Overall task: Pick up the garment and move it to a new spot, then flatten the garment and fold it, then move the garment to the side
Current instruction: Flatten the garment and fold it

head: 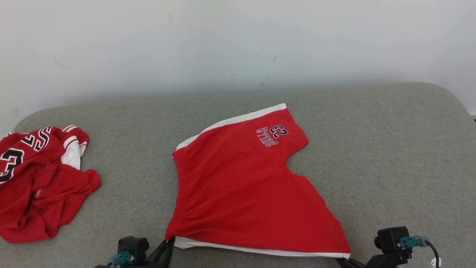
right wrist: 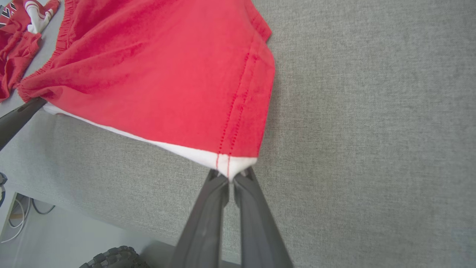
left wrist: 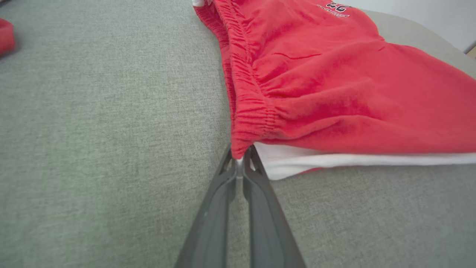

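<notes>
A crumpled red jersey (head: 41,182) is lying at the far left of the grey cushion (head: 394,156), well apart from the work; next, the left gripper (left wrist: 240,158) is pinching the near corner of the waistband (left wrist: 249,93), its jaws closed on the cloth; the red shorts (head: 241,186), the garment to be folded, are lying spread in the middle of the cushion, legs pointing right; the right gripper (right wrist: 231,178) is clamping the near leg's white-trimmed hem corner (right wrist: 230,163), jaws closed on it; gripping both near corners is probably pulling that edge taut, smoothing the cloth and readying the near half for folding over the far one.
</notes>
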Motion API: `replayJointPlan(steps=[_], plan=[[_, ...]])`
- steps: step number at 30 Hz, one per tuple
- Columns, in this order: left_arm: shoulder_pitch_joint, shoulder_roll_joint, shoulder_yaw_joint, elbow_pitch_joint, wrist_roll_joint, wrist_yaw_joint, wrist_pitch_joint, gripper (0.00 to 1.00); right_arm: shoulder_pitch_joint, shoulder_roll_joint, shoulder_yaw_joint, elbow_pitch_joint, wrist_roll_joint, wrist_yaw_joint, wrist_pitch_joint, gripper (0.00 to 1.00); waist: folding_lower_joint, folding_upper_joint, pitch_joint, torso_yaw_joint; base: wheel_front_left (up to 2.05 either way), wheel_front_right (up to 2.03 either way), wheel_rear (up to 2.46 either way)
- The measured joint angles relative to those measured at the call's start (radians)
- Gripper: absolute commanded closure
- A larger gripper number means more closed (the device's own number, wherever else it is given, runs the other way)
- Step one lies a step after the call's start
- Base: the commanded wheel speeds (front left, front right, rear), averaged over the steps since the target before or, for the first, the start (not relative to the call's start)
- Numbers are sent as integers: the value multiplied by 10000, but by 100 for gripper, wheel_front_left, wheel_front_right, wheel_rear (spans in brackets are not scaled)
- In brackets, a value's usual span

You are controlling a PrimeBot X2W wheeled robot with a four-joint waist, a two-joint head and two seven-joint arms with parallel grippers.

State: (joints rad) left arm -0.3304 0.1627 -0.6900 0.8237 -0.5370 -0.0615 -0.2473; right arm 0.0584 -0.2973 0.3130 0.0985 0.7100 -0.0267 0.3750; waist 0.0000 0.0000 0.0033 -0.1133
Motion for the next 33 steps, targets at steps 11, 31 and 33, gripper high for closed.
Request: replayJointPlan(steps=[11, 31, 33], plan=[[178, 111, -288, 38, 226, 0, 0, 98, 258, -288, 295, -288, -364, -221, 658, 100, 0, 0, -41, 127, 0, 0, 0], [614, 625, 90, -148, 186, 541, 2, 0, 964, -746, -234, -807, -533, -683, 1003, 0, -1, 0, -286, 315, 0, 0, 0], [686, 621, 449, -466, -35, 631, 0, 0, 960, -748, -652, -980, -560, -800, 709, 0, 0, 0, -370, 358, 0, 0, 0]])
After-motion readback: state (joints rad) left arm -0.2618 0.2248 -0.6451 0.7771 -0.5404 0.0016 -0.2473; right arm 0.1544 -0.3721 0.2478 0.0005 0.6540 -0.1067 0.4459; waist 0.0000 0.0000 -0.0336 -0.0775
